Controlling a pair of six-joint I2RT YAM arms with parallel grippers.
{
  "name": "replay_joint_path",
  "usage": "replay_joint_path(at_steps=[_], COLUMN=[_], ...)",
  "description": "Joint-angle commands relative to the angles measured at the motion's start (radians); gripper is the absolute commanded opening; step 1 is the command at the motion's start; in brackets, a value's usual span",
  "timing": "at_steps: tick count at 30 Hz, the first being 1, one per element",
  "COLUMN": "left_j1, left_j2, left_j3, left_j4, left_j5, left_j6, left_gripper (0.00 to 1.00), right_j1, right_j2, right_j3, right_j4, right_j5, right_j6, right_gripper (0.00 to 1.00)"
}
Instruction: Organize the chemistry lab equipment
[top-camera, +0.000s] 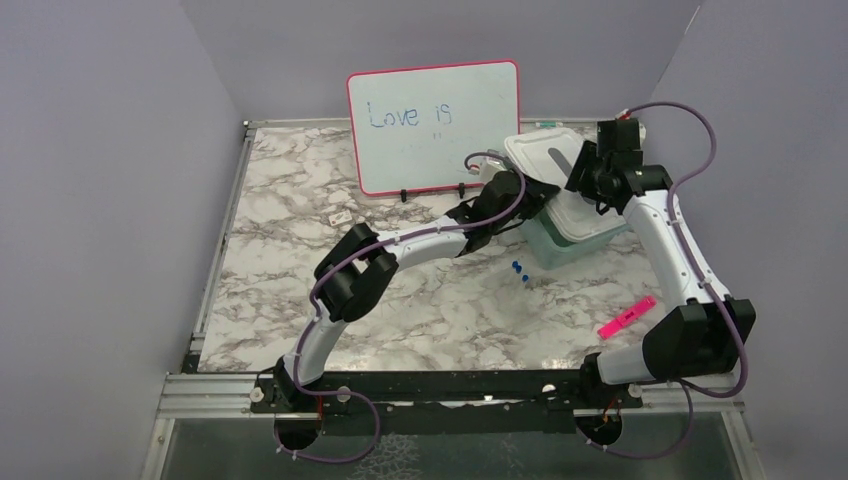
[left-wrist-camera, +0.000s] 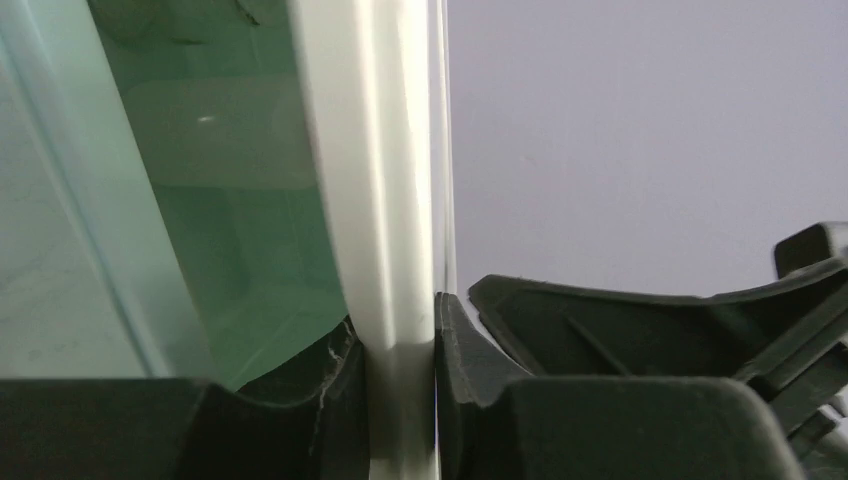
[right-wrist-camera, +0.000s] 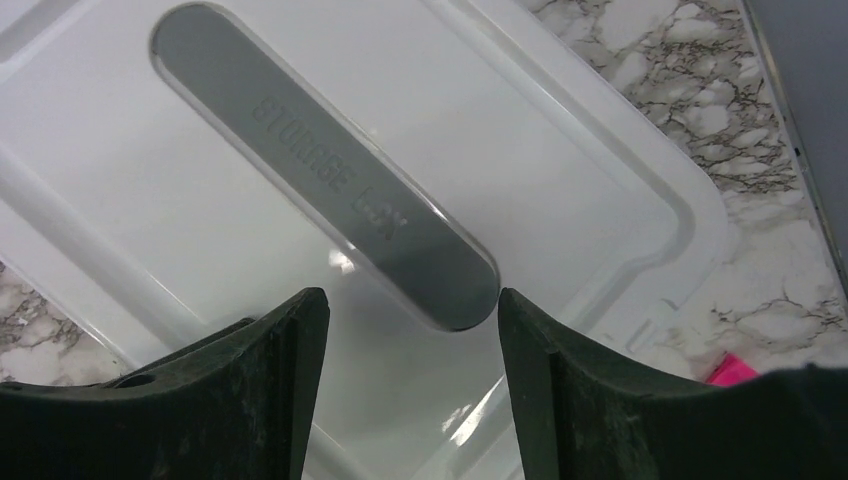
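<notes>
None of the lab equipment shows; the beaker, funnel, sticks, brush and tweezers are hidden or out of view. A white lid (top-camera: 540, 160) with a grey label strip (right-wrist-camera: 330, 170) is tilted over a translucent green box (top-camera: 575, 245) at the back right. My left gripper (top-camera: 533, 195) is shut on the lid's rim (left-wrist-camera: 385, 200), with the box's green wall (left-wrist-camera: 230, 200) to its left. My right gripper (top-camera: 582, 172) is open and empty, hovering just above the lid's top (right-wrist-camera: 250, 260).
A pink-framed whiteboard (top-camera: 433, 125) stands at the back. A flat pink marker (top-camera: 627, 316) lies at the front right and also shows in the right wrist view (right-wrist-camera: 735, 372). Three small blue bits (top-camera: 519, 270) lie in front of the box. A small white scrap (top-camera: 341, 216) lies to the left.
</notes>
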Motion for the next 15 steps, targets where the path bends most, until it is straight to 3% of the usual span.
replay_joint_path(at_steps=[1,7,15], left_j1=[0.004,0.007,0.011], left_j2=[-0.038,-0.049,-0.131], left_j3=[-0.002,0.004,-0.056], left_j4=[0.001,-0.057,-0.123], left_j5=[-0.006,0.023,0.028], left_j6=[-0.033,-0.046,-0.042], left_gripper=[0.29,0.46,0.53], right_j1=[-0.01,-0.015,-0.018], right_j2=[-0.005,0.007,0.013], right_j3=[-0.043,-0.094,-0.126], right_j4=[0.093,0.138,0.163], right_j5=[-0.071,-0.089,-0.129], right_j6=[-0.005,-0.019,-0.035], right_gripper=[0.66,0.6,0.58])
